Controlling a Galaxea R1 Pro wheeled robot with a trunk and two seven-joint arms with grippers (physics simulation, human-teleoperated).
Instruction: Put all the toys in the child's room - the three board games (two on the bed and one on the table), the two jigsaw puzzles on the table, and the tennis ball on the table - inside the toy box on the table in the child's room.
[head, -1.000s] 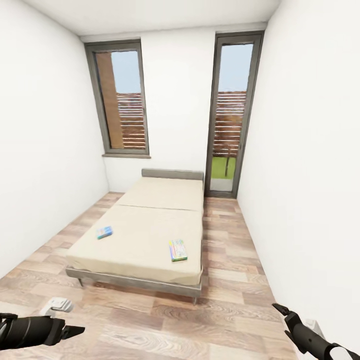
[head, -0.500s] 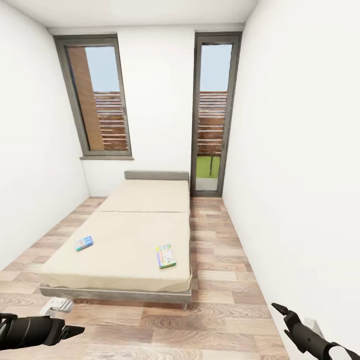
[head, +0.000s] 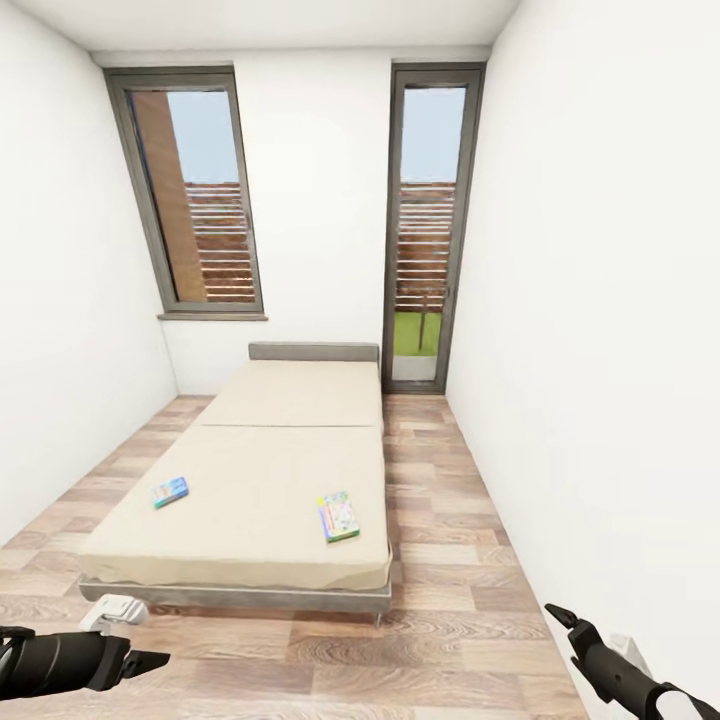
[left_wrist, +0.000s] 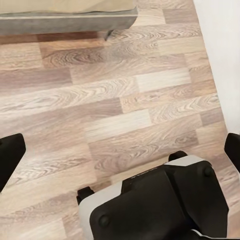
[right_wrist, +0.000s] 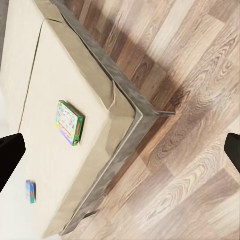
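Left gripper (head: 150, 660) low at the head view's left with fingers wide open, empty; right gripper (head: 565, 621) low at the right, tips wide apart, empty, both placed as 0.5 s ago. Two board games lie on the beige bed (head: 250, 480): a green-edged one (head: 338, 516) near its right edge, a smaller blue one (head: 170, 491) toward its left. Versus 0.5 s ago the whole view has shifted slightly, bed and games a touch right: camera motion.

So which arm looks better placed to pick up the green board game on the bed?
Probably the right. The green board game lies near the bed's right edge, on the right claw's side; the left claw sits nearer the blue game.
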